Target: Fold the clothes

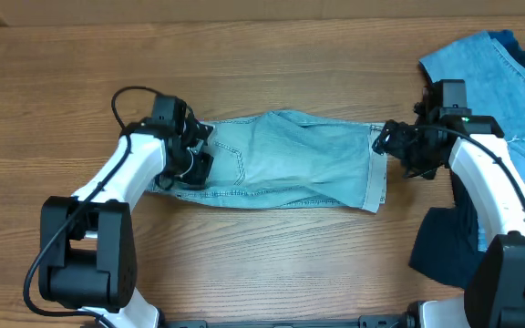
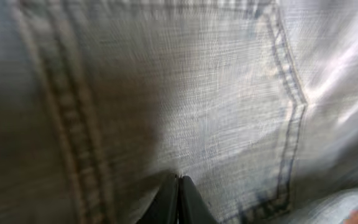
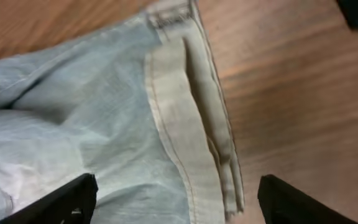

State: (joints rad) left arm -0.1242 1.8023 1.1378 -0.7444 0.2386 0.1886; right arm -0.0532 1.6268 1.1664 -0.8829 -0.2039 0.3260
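Note:
The pale light-blue denim shorts [image 1: 290, 164] lie folded lengthwise across the middle of the table. My left gripper [image 1: 194, 159] is at their left, waistband end. In the left wrist view its fingers [image 2: 179, 182] are shut, with the tips over a stitched pocket; no cloth shows between them. My right gripper [image 1: 388, 141] is at the right, hem end. In the right wrist view it is open [image 3: 179, 205] just above the stacked hems [image 3: 197, 137], holding nothing.
Medium-blue jeans [image 1: 495, 77] lie in a heap at the back right. Dark navy cloth [image 1: 445, 241] lies at the front right, under the right arm. The bare wooden table [image 1: 272, 264] shows in front of and behind the shorts.

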